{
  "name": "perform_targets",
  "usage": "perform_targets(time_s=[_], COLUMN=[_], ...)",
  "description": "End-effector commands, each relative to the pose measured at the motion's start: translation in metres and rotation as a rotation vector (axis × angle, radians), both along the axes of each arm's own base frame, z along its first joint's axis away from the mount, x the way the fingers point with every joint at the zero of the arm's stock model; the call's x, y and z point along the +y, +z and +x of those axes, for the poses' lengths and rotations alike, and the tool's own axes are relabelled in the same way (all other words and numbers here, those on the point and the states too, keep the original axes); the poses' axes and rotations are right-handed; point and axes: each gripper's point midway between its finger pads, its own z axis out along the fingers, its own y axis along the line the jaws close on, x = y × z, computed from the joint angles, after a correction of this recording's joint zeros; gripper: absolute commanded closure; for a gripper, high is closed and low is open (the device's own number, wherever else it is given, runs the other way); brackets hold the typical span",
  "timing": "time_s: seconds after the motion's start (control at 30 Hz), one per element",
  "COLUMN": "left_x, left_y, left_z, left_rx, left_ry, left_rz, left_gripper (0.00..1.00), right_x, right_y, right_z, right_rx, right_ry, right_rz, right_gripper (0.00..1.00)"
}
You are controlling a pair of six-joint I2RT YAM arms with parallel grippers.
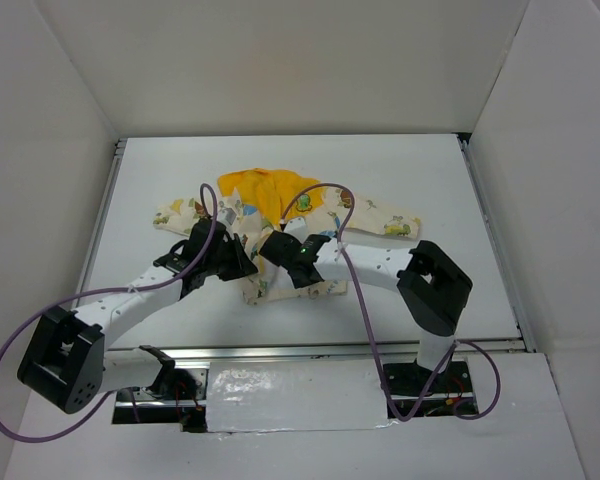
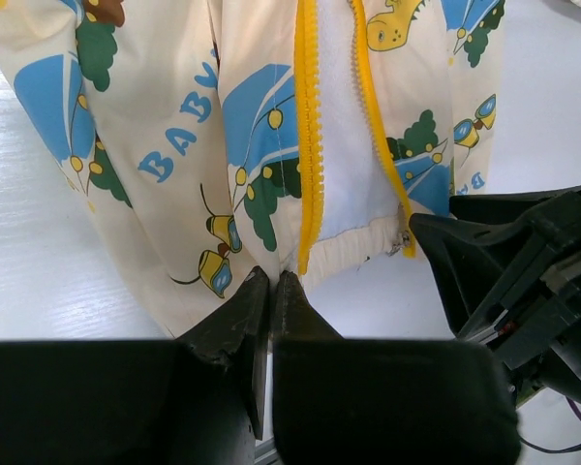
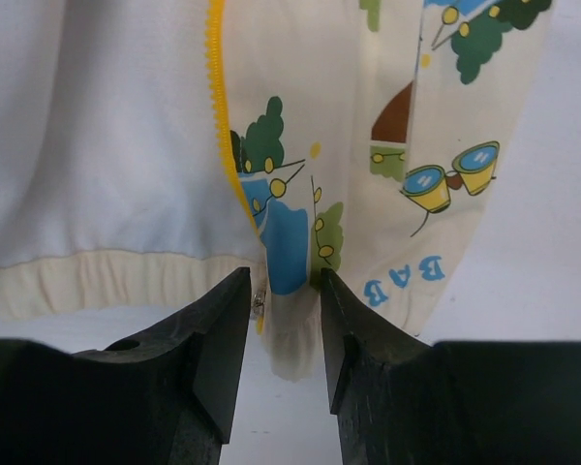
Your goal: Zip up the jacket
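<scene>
The jacket (image 1: 380,218) lies flat in the middle of the table, cream with cartoon prints, with its yellow hood (image 1: 265,190) at the far side. Its front is unzipped. Two yellow zipper tapes (image 2: 308,145) run apart over the white lining. My left gripper (image 2: 271,281) is shut at the bottom hem of the left front panel (image 2: 174,145); it also shows from above (image 1: 246,265). My right gripper (image 3: 285,291) is open and straddles the hem corner of the other panel (image 3: 416,116). The metal slider (image 3: 259,305) sits by its left finger. From above, this gripper (image 1: 278,255) is over the jacket's lower middle.
White walls enclose the table on three sides. A metal rail (image 1: 380,348) runs along the near edge. Purple cables (image 1: 365,310) loop over both arms. The right gripper's black body (image 2: 504,262) fills the right of the left wrist view, close to my left fingers.
</scene>
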Motion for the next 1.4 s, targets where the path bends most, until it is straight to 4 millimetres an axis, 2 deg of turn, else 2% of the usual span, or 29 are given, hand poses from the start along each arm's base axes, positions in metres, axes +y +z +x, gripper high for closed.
perform_targets(time_s=[0.0, 0.1, 0.2, 0.23, 0.3, 0.37, 0.4, 0.47, 0.5, 0.53, 0.57, 0.6, 0.63, 0.7, 0.83, 0.9, 0.97, 1.0, 1.07, 1.1, 1.2, 1.23, 1.37], left_x=[0.000, 0.000, -0.002, -0.003, -0.003, -0.002, -0.002, -0.005, -0.007, -0.007, -0.010, -0.012, -0.012, -0.018, -0.025, -0.026, -0.027, -0.027, -0.027, -0.027, -0.025, -0.024, -0.019], left_y=[0.004, 0.004, 0.003, 0.002, 0.002, 0.001, 0.001, 0.004, 0.006, 0.005, 0.011, 0.012, 0.013, 0.018, 0.024, 0.022, 0.020, 0.019, 0.018, 0.017, 0.016, 0.016, 0.013], left_z=[0.001, 0.002, 0.002, 0.002, 0.002, 0.002, 0.002, 0.003, 0.002, 0.001, 0.005, 0.003, 0.004, 0.003, 0.004, 0.006, 0.007, 0.007, 0.007, 0.007, 0.006, 0.006, 0.005], left_rx=[-0.023, -0.021, -0.021, -0.019, -0.019, -0.018, -0.020, -0.031, -0.036, -0.035, -0.063, -0.061, -0.064, -0.076, -0.100, -0.090, -0.083, -0.081, -0.079, -0.077, -0.077, -0.078, -0.068], left_ry=[-0.020, -0.022, -0.027, -0.027, -0.027, -0.023, -0.023, -0.031, -0.038, -0.037, -0.042, -0.056, -0.053, -0.069, -0.081, -0.076, -0.073, -0.074, -0.077, -0.079, -0.077, -0.075, -0.052], left_rz=[0.002, -0.003, -0.012, -0.013, -0.017, -0.017, -0.020, -0.047, -0.064, -0.079, -0.104, -0.121, -0.133, -0.183, -0.256, -0.259, -0.257, -0.256, -0.254, -0.251, -0.238, -0.235, -0.208], left_gripper=[1.00, 1.00, 1.00, 1.00, 1.00, 1.00, 1.00, 1.00, 1.00, 1.00, 1.00, 1.00, 1.00, 1.00, 1.00, 1.00, 1.00, 1.00, 1.00, 1.00, 1.00, 1.00, 1.00], right_x=[-0.009, -0.010, -0.006, -0.002, 0.005, 0.017, 0.029, 0.033, 0.030, 0.047, 0.049, 0.049, 0.049, 0.047, 0.056, 0.057, 0.056, 0.053, 0.048, 0.040, 0.024, 0.020, 0.018], right_y=[0.009, 0.003, -0.001, 0.001, 0.003, 0.013, 0.027, 0.037, 0.042, 0.057, 0.067, 0.096, 0.084, 0.093, 0.090, 0.071, 0.059, 0.043, 0.027, 0.010, -0.008, -0.010, 0.004], right_z=[0.003, -0.001, -0.004, -0.003, -0.005, -0.003, 0.001, 0.005, 0.015, 0.010, 0.013, 0.035, 0.018, 0.023, 0.022, 0.020, 0.021, 0.021, 0.024, 0.026, 0.032, 0.032, 0.025], right_rx=[-0.031, -0.016, 0.003, -0.001, 0.016, 0.021, -0.003, 0.004, 0.008, 0.031, 0.036, -0.033, 0.065, 0.070, 0.147, 0.208, 0.220, 0.249, 0.259, 0.264, 0.245, 0.238, 0.161], right_ry=[-0.044, -0.042, -0.030, -0.026, -0.007, 0.015, 0.025, 0.034, 0.019, 0.081, 0.095, 0.113, 0.147, 0.188, 0.269, 0.249, 0.231, 0.190, 0.149, 0.096, 0.014, 0.003, 0.021], right_rz=[-0.047, -0.051, -0.032, -0.011, 0.031, 0.122, 0.207, 0.316, 0.389, 0.568, 0.663, 0.819, 0.901, 1.009, 1.110, 1.089, 1.080, 1.048, 0.995, 0.932, 0.801, 0.770, 0.677], right_gripper=[0.58, 0.64, 0.85, 1.00, 1.00, 1.00, 1.00, 1.00, 1.00, 1.00, 1.00, 1.00, 1.00, 1.00, 0.98, 0.80, 0.67, 0.66, 0.66, 0.67, 0.70, 0.70, 0.72])
